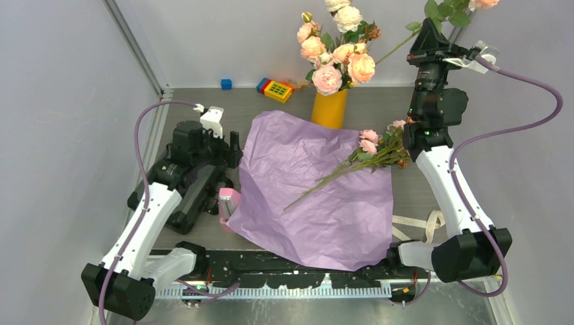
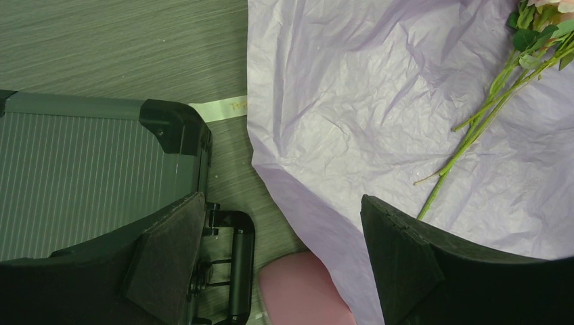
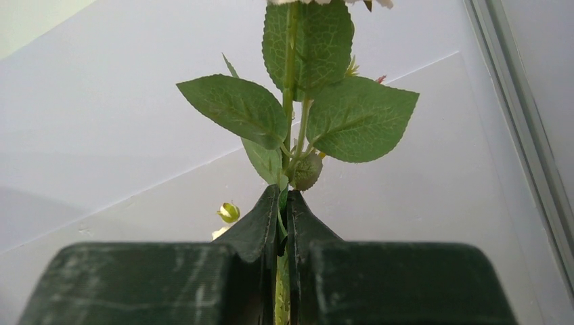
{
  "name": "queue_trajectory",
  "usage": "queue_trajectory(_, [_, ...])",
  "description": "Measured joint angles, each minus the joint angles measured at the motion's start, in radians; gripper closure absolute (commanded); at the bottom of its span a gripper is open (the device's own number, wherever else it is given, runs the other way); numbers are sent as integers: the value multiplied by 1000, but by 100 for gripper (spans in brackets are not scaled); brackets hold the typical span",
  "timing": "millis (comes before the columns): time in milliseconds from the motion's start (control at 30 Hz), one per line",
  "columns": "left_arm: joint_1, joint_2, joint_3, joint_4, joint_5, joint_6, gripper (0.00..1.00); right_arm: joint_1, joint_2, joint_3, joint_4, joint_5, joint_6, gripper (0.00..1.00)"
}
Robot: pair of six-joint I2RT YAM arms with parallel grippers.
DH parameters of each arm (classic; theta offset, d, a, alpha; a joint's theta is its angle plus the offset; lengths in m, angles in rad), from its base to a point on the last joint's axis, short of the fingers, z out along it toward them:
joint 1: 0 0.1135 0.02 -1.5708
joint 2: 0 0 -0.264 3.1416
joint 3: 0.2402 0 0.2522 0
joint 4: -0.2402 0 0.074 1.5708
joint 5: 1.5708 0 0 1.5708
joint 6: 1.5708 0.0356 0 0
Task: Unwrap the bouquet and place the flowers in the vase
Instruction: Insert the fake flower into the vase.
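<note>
— Two tools: where do they stand?
— My left tool [image 2: 281, 227] gapes wide, low beside the lilac paper [image 1: 304, 203]. The flowers [image 1: 371, 150] lie on that paper, well apart from it. Farther back, right of the vase [image 1: 329, 108], my right tool [image 3: 284, 203] pinches one leafy stem [image 3: 288, 128] aloft.

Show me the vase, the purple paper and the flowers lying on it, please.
vase [image 1: 329, 108]: top view, on its yellow body.
paper [image 1: 304, 203]: top view, on its bare middle.
flowers [image 1: 371, 157]: top view, on the leafy stems.
</note>
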Motion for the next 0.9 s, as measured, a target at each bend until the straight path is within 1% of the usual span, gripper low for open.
queue_trajectory(567, [0,0,0,0,0,0,13,3,20,11,30,6,-1,100])
queue_trajectory(900, [0,0,0,0,0,0,13,56,63,11,30,-1,-60,100])
